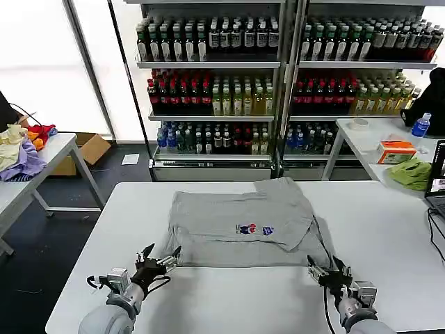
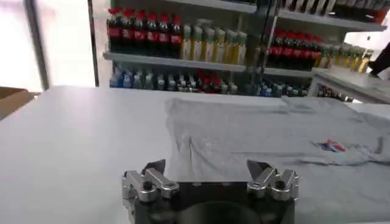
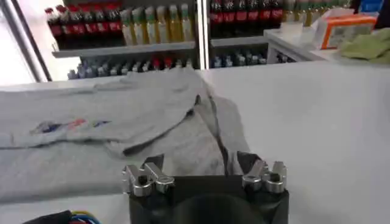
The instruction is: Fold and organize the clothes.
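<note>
- Head view: a grey shirt (image 1: 240, 221) lies mid-worktop (image 1: 389, 236), sides folded in, print up. The left gripper (image 1: 161, 262) sits at the shirt's near left corner and the right gripper (image 1: 324, 268) at its near right corner, both low over the worktop with jaws spread and empty.
- Left wrist view: the left gripper (image 2: 208, 171) has wide jaws, and the shirt's (image 2: 256, 140) hem lies just ahead of them.
- Right wrist view: the right gripper (image 3: 201, 165) is likewise open, with the shirt (image 3: 122, 122) edge between its fingers.
- Judgement: the step is grasping the near hem; next, both jaws must pinch the corners and carry them towards the far edge.
</note>
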You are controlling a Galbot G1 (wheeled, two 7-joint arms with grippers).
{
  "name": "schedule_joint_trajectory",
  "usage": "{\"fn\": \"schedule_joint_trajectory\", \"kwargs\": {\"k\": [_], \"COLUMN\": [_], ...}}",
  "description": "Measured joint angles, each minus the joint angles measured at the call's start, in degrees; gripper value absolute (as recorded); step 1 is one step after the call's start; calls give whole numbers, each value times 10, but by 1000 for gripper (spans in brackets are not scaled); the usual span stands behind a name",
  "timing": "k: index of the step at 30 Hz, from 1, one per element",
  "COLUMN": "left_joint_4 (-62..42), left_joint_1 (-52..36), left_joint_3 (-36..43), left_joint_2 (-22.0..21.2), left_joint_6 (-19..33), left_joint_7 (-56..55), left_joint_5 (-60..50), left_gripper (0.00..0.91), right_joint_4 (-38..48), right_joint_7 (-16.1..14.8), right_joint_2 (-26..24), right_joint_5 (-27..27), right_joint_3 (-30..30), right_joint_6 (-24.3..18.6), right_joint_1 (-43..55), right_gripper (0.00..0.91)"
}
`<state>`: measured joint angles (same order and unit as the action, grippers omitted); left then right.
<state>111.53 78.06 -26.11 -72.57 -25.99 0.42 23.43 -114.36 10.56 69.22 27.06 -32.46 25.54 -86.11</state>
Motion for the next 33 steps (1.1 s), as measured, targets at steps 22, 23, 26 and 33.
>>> {"fn": "schedule_joint_trajectory", "kwargs": {"k": [22, 23, 26, 33], "left_joint_4": [-29, -26, -9, 49], "left_joint_1": [27, 30, 46, 105], "left_joint_3": [5, 5, -1, -28], "left_joint_2": [1, 1, -3, -2], "left_joint_6": [23, 23, 19, 14], "left_joint_7": [-17, -18, -21, -23], "left_joint_5": [11, 12, 15, 16], "left_gripper": [10, 10, 10, 10], "right_joint_4": [-31, -34, -45, -86], "right_joint_7": [-7, -9, -14, -29], "right_joint_2": [-12, -13, -15, -11], "right_joint_5": [23, 24, 24, 14], "right_joint_3": [-14, -16, -18, -28], "right_joint_6": [-1, -1, -2, 1], "right_joint_1": [-41, -45, -59, -110], "right_gripper": [0, 0, 0, 0]}}
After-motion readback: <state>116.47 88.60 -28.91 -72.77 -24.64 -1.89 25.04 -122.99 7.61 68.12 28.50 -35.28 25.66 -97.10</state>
